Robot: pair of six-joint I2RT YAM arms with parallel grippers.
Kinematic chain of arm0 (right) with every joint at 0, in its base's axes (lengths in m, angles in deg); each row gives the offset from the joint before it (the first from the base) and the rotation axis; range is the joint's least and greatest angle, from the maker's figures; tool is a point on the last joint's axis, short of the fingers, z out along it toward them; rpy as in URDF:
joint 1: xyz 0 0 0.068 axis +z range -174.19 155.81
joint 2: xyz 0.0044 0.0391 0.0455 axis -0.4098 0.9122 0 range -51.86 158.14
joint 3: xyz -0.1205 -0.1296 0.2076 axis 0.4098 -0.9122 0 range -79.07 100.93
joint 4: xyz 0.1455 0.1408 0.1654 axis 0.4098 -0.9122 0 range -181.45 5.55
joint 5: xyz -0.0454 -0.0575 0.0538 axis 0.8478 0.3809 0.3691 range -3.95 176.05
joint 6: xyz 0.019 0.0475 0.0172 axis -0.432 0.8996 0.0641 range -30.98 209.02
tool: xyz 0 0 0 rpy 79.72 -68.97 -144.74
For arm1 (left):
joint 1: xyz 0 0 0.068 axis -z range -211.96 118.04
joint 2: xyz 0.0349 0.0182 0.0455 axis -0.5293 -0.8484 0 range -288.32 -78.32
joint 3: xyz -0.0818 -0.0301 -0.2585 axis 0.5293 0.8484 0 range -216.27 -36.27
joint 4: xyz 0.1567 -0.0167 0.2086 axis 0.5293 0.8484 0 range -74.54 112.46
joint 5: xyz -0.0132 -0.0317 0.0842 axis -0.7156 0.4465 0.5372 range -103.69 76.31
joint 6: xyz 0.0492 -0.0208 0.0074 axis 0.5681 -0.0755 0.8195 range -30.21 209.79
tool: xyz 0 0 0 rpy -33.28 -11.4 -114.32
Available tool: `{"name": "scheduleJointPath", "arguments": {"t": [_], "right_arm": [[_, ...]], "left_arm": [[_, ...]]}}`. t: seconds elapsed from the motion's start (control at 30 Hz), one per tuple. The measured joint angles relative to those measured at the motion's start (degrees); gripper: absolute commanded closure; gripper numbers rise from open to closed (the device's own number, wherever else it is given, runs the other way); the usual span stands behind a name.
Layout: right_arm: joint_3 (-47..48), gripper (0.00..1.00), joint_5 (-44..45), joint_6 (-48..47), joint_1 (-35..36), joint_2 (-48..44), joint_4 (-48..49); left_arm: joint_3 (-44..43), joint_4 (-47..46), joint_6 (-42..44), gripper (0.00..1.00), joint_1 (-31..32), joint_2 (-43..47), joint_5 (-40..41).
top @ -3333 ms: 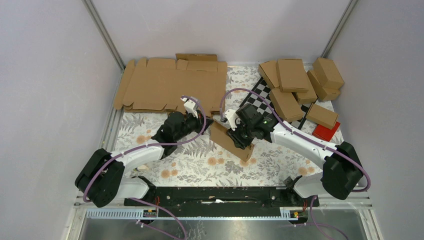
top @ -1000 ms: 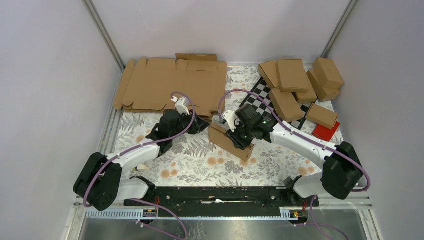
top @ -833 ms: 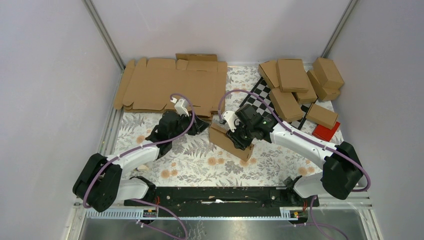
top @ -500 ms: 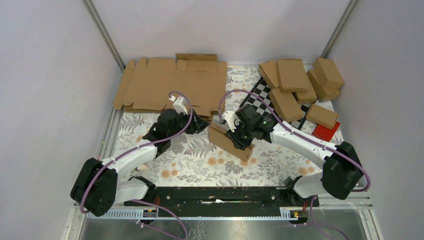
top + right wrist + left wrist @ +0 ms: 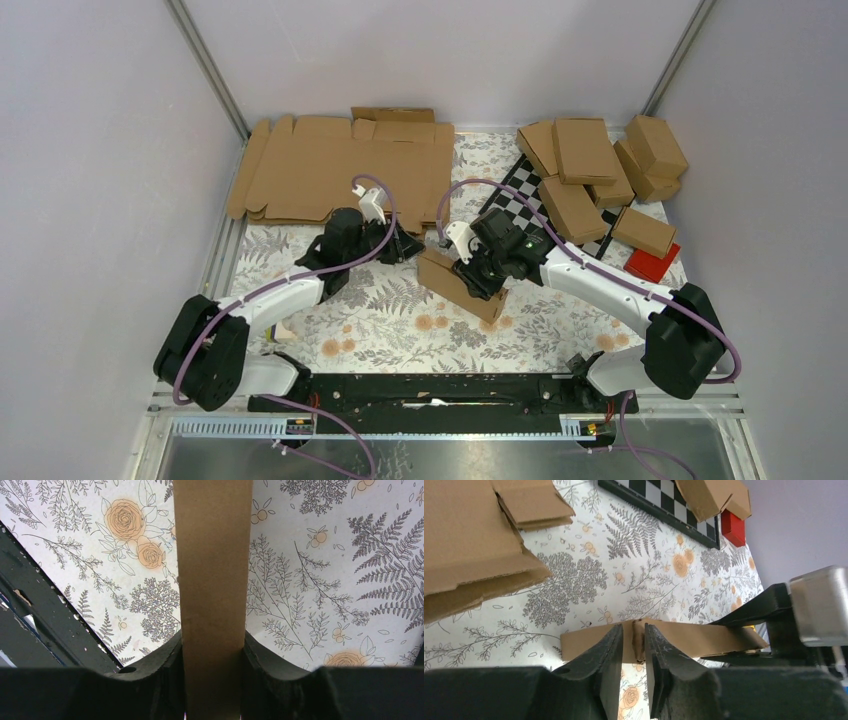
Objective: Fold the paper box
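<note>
The paper box [image 5: 445, 281] is a slim brown carton standing on a long edge on the flowered cloth, mid-table. My right gripper [image 5: 472, 270] is shut on its two broad faces. In the right wrist view the box [image 5: 212, 555] fills the space between the fingers of that gripper [image 5: 212, 645]. My left gripper [image 5: 408, 244] is at the box's far-left end. In the left wrist view its jaws [image 5: 634, 630] stand narrow around an end flap [image 5: 639, 641] of the box [image 5: 704, 637]. The flap lies against one finger, with a slit of daylight at the other.
A stack of flat cardboard blanks [image 5: 340, 170] lies at the back left, close behind the left gripper. Several folded boxes [image 5: 590, 165] are piled at the back right over a chequered board [image 5: 520, 195]. A red block [image 5: 652, 263] sits at the right edge.
The left arm drew back to the left, then swung right again to the box's end flap. Its jaws widened and narrowed again. The right gripper and the box stayed put.
</note>
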Motion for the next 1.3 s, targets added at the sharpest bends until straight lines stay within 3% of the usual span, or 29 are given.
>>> {"name": "scheduleJointPath", "arguments": {"t": [0.23, 0.47, 0.53, 0.57, 0.6, 0.63, 0.7, 1.0, 1.3], "right_arm": [[0.0, 0.32, 0.2, 0.79, 0.0, 0.0, -0.22], [0.76, 0.23, 0.57, 2.34, 0.0, -2.36, -0.83], [1.36, 0.29, 1.2, 3.1, 0.0, -4.5, -1.16], [1.7, 0.38, 1.7, 3.48, 0.0, -5.7, -1.22], [2.27, 0.61, 2.51, 4.15, 0.0, -7.23, -1.51], [2.71, 0.77, 3.08, 4.44, 0.0, -8.46, -1.64], [3.76, 0.99, 4.28, 6.47, 0.0, -11.89, -2.62], [4.0, 1.0, 14.03, 20.02, 0.0, -19.34, -8.31], [-1.79, 1.0, 13.05, 29.44, 0.0, -18.03, -11.15]], "left_arm": [[1.68, -3.82, 0.42, 0.77, -0.28, -1.77, -1.64], [1.84, -4.37, 1.77, 0.78, -0.28, -1.81, -1.2], [1.84, -4.48, 1.99, 0.78, -0.26, -1.81, -1.01], [1.86, -4.5, 2.12, 0.78, -0.24, -1.81, -0.96], [1.86, -4.52, 2.27, 0.79, -0.24, -1.81, -0.9], [1.88, -4.57, 2.38, 0.79, -0.22, -1.81, -0.81], [1.95, -4.79, 2.54, 0.79, -0.22, -1.81, -0.76], [2.58, -6.05, 2.78, 0.81, -0.2, -1.7, -0.66], [2.62, -5.88, 2.8, 0.81, 0.7, -1.38, 0.09]]}}
